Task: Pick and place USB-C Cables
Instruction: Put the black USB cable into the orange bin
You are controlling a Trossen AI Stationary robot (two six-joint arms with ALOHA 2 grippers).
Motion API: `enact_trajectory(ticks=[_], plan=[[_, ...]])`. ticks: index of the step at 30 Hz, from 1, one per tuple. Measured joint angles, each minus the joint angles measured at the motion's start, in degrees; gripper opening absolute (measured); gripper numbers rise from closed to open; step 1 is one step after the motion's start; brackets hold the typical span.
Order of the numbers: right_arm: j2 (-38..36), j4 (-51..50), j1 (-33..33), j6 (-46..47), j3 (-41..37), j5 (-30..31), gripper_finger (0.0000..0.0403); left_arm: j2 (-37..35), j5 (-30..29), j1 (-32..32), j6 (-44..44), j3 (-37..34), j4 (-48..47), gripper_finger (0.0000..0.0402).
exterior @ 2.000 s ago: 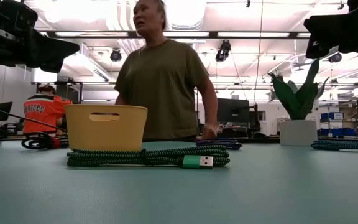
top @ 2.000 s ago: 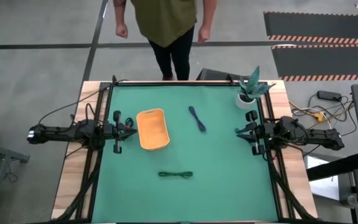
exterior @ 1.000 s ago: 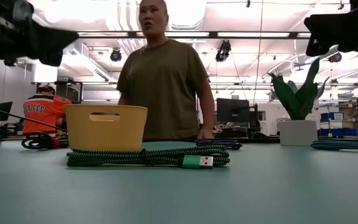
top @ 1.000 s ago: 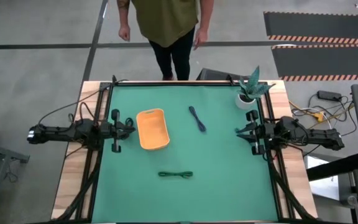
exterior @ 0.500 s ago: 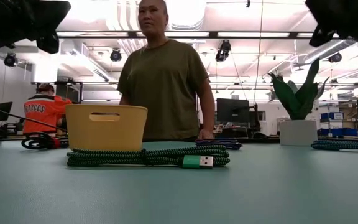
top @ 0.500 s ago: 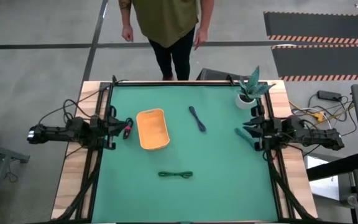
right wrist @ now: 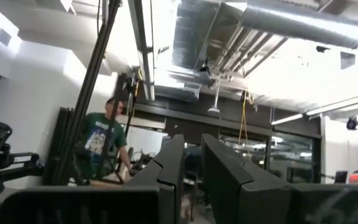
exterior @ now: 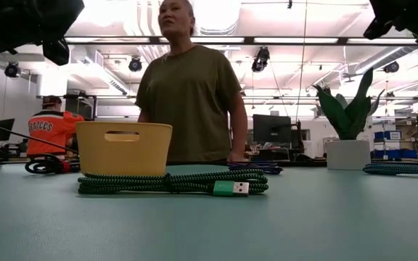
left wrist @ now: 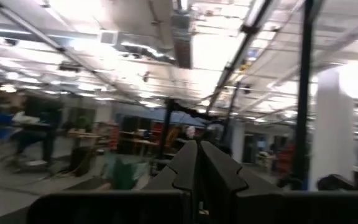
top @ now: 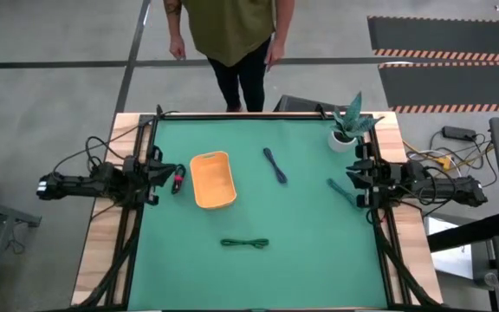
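Four USB-C cable bundles on bench, placed relative to orange tray [top: 213, 180]; a black one with red band lies left of it.

Dark green cable [top: 245, 243]: braided, folded into long flat bundle, lying crosswise near tray's near end, apart from it; low view shows green plug with metal tip at its end [exterior: 173, 183].

Dark blue cable [top: 275, 165]: folded, lying diagonal, beside tray toward plant side, apart.

Teal-green cable [top: 339, 191]: short, diagonal, well apart from tray, at bench's right edge.

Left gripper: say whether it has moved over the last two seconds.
Yes. In the high view the left gripper has pulled back from the orange tray toward the table's left edge.
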Motion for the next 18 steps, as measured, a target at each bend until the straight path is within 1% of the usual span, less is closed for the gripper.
enact_trajectory(ticks=[6, 9, 14, 18], plan=[[7.33, 8.56, 0.00, -1.37, 0.23, 0.97, 0.0047, 4.96, -8.07, -0.01, -0.71, 0.92, -0.03, 0.0004], [11.74, 8.37, 0.00, -2.14, 2.38, 1.55, 0.0047, 8.73, -11.35, 0.01, -2.99, 1.85, -0.02, 0.0004], [18.88, 8.48, 0.00, -4.02, 6.91, 1.55, 0.0047, 15.24, -14.03, 0.01, -7.66, 3.83, 0.03, 0.0004], [22.58, 8.49, 0.00, -5.50, 9.41, 1.53, 0.0047, 19.62, -16.40, -0.01, -10.80, 5.26, -0.17, 0.0004]])
